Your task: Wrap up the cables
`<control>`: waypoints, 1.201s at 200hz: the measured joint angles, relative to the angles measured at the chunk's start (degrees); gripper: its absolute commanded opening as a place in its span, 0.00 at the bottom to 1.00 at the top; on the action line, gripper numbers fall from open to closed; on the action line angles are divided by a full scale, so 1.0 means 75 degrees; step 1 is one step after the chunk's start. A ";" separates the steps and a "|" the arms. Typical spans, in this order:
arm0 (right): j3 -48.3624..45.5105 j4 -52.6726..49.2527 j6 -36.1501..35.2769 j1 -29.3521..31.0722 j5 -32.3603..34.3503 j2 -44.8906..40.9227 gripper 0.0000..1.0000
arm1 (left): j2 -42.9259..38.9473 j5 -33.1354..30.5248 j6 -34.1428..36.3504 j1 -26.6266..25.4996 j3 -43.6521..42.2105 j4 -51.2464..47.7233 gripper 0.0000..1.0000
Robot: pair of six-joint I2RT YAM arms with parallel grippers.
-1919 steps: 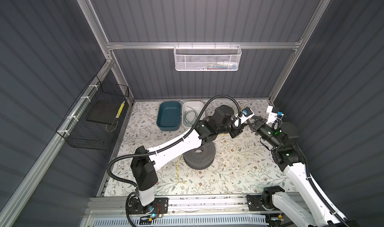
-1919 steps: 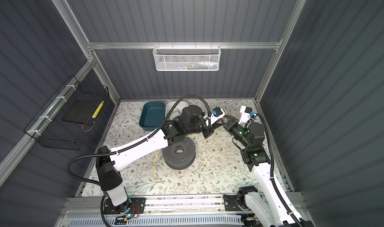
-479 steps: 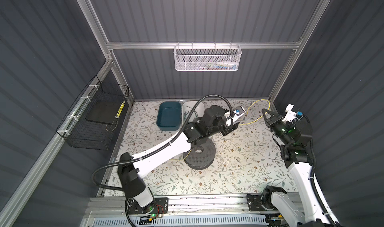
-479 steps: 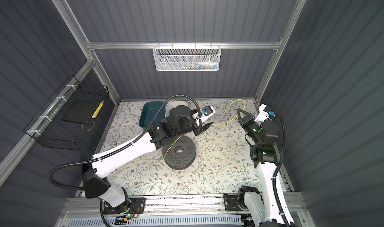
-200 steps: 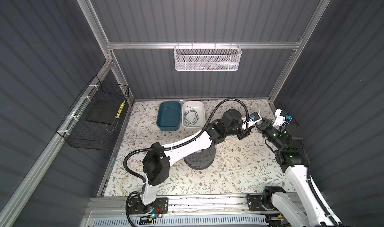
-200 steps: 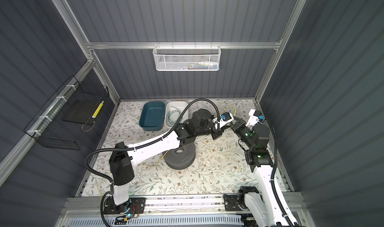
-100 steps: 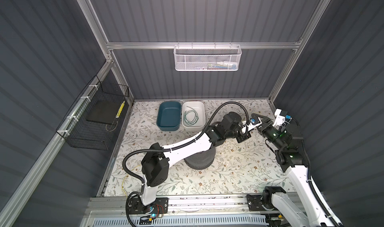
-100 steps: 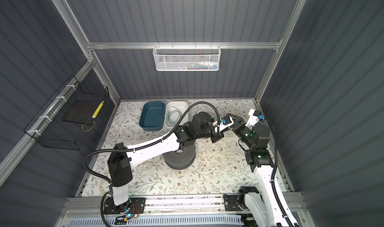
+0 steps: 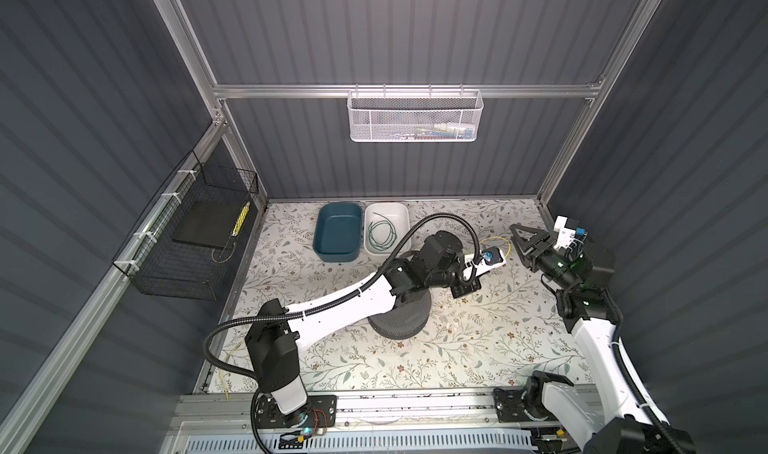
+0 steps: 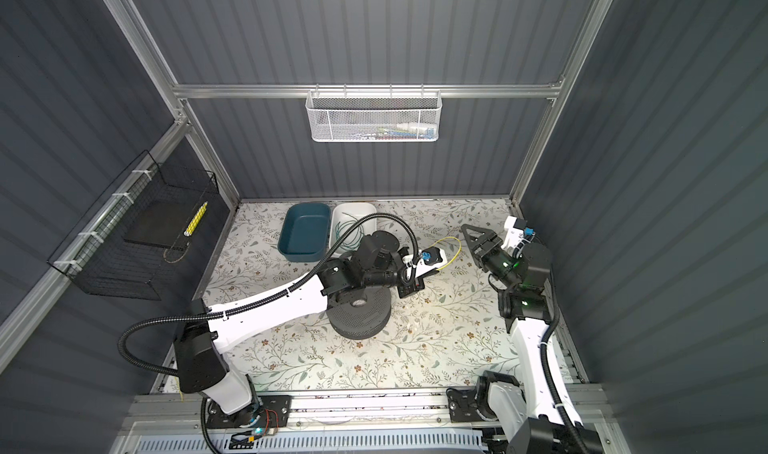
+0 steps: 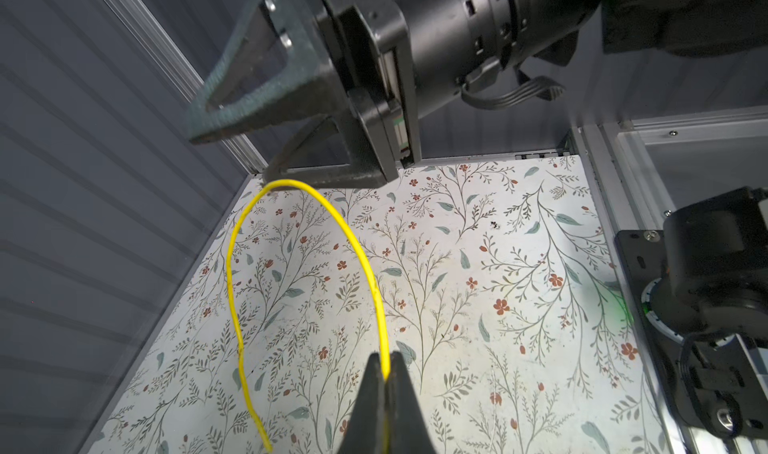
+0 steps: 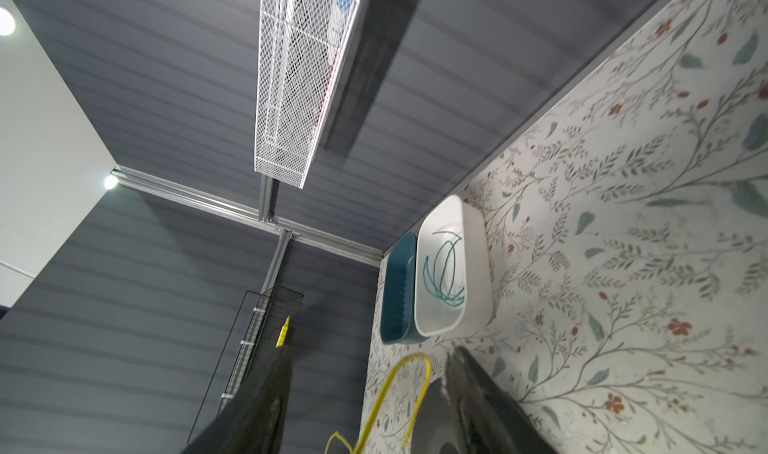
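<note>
Left wrist view: the left gripper pinches a yellow cable while the right gripper gapes close by.
The left fingers are pressed together on the thin yellow cable, which arches from them in a tall loop above the floral table cover. The loop's crown sits right at the tip of one right finger; whether they touch cannot be told. The right fingers stand wide apart and grip nothing; in the right wrist view the loop rises between them. In both top views the grippers meet toward the table's right rear. The dark green cable lies coiled in the white bin, just beside a teal bin.
</note>
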 measured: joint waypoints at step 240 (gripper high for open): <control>-0.0947 0.4523 0.3614 0.0597 -0.0662 0.1993 0.10 | -0.0090 -0.0221 0.0251 0.0000 -0.0382 -0.0329 0.00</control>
